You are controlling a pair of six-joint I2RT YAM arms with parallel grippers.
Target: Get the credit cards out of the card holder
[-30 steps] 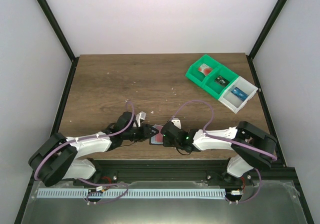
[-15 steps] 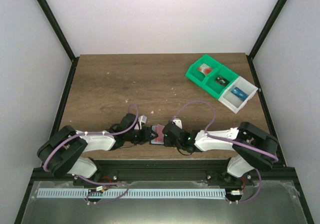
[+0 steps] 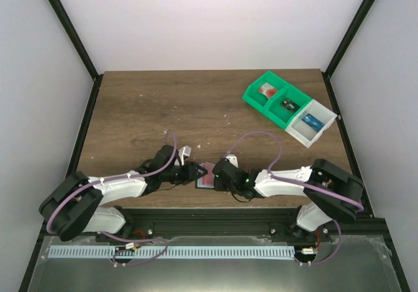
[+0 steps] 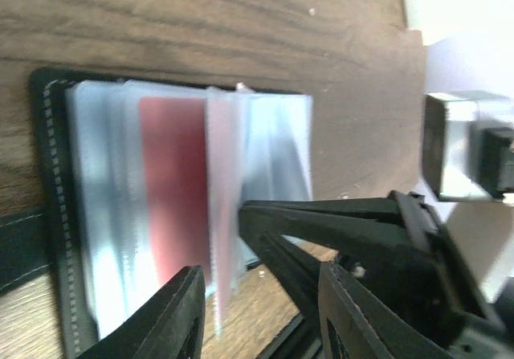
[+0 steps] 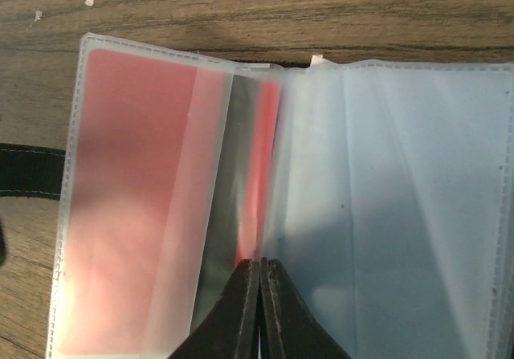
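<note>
The card holder [image 3: 206, 178] lies open near the table's front edge, between both grippers. In the left wrist view its dark-edged panel [image 4: 48, 214] carries clear sleeves, and a red card [image 4: 173, 190] sits in one. My left gripper [image 4: 257, 315] is open and empty, over the holder. My right gripper [image 5: 259, 275] is shut on the edge of a sleeve that stands up from the holder [image 5: 401, 182]. A red card [image 5: 128, 198] shows through the left sleeve. The right gripper's black fingers [image 4: 321, 218] also show in the left wrist view.
A green bin [image 3: 274, 99] and a joined white bin [image 3: 312, 123] with small items stand at the back right. The holder's black strap [image 5: 28, 170] lies to its side. The table's front edge runs just in front of both grippers.
The left arm drew back and lower half a second ago and has returned over the holder. The right gripper stays pinched on the sleeve; the holder has not moved.
</note>
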